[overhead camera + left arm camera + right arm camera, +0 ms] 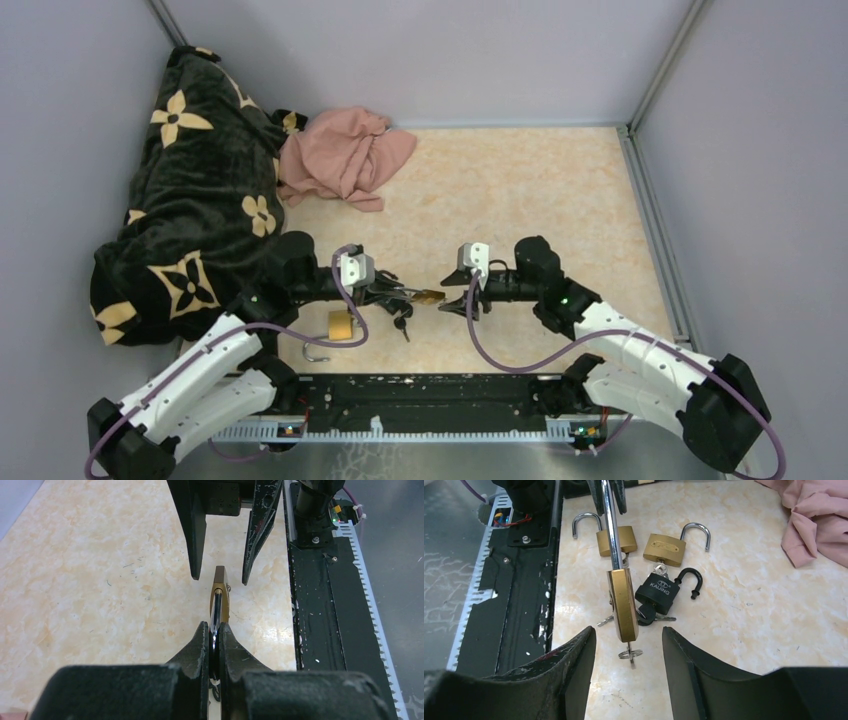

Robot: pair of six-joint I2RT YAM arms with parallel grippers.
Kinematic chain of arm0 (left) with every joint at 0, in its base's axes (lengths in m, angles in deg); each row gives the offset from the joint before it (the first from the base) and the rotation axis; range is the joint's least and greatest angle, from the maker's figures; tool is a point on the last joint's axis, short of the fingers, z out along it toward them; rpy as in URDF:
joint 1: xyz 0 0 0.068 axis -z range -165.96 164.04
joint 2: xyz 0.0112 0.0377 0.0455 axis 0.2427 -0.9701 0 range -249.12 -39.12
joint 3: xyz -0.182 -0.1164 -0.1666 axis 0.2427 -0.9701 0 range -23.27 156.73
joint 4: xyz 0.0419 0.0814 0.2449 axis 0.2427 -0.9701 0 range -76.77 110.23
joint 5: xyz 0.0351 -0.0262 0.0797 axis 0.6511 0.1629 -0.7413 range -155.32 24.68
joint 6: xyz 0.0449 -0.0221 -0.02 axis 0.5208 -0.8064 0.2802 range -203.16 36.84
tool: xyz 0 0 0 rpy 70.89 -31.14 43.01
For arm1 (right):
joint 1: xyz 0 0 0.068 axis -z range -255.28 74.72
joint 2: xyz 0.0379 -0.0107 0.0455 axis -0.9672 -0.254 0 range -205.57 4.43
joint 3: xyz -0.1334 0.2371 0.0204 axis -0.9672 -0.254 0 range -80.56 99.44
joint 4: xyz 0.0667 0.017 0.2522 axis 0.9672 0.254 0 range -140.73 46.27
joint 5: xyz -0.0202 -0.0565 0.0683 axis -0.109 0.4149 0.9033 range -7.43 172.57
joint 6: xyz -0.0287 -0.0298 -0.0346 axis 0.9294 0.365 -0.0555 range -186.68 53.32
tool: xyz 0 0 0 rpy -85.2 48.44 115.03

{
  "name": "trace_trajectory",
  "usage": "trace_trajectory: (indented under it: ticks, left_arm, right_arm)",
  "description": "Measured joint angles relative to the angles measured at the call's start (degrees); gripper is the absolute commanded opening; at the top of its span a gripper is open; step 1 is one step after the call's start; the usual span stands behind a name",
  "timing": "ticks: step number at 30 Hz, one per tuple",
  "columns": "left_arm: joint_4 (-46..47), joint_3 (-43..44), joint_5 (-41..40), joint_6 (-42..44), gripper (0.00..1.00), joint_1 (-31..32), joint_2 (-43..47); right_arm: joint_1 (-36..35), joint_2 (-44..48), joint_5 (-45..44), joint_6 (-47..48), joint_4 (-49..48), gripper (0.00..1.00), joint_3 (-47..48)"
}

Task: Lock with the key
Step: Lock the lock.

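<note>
My left gripper (pixel 215 627) is shut on the steel shackle of a brass padlock (pixel 220 597) and holds it level above the table, body pointing toward the right arm. In the right wrist view the padlock (pixel 622 602) hangs edge-on, with a small key and ring (pixel 630 653) sticking out of its bottom. My right gripper (pixel 629 632) is open, its fingertips on either side of the key end without touching it. In the top view the padlock (pixel 428 296) sits between the left gripper (pixel 392 292) and the right gripper (pixel 452 295).
On the table lie two more brass padlocks (pixel 616 540) (pixel 665 548) with open shackles, and a black padlock (pixel 658 591) with keys. A black flowered blanket (pixel 190 200) and a pink cloth (pixel 345 155) lie at the back left. The black base rail (pixel 430 395) runs along the near edge.
</note>
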Motion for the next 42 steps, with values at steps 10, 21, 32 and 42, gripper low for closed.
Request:
trace_trajectory:
  ticks: [10,21,32,42]
  left_arm:
    - [0.0,0.0,0.0,-0.02,0.0,-0.07,0.55]
    - [0.04,-0.04,0.02,-0.2,0.0,-0.17,0.96]
    - [0.42,-0.44,0.07,-0.94,0.0,-0.26,0.96]
    - [1.33,-0.52,0.44,-1.14,0.0,-0.26,0.96]
  right_arm:
    - [-1.79,-0.35,-4.72,0.72,0.66,0.44,-0.74]
    - [-2.23,0.33,-5.7,0.63,-1.79,0.32,-3.91]
    - [-2.23,0.52,-5.6,-0.68,-5.01,0.14,-3.93]
    - [-2.23,0.52,-4.63,-0.92,-5.22,0.0,-3.93]
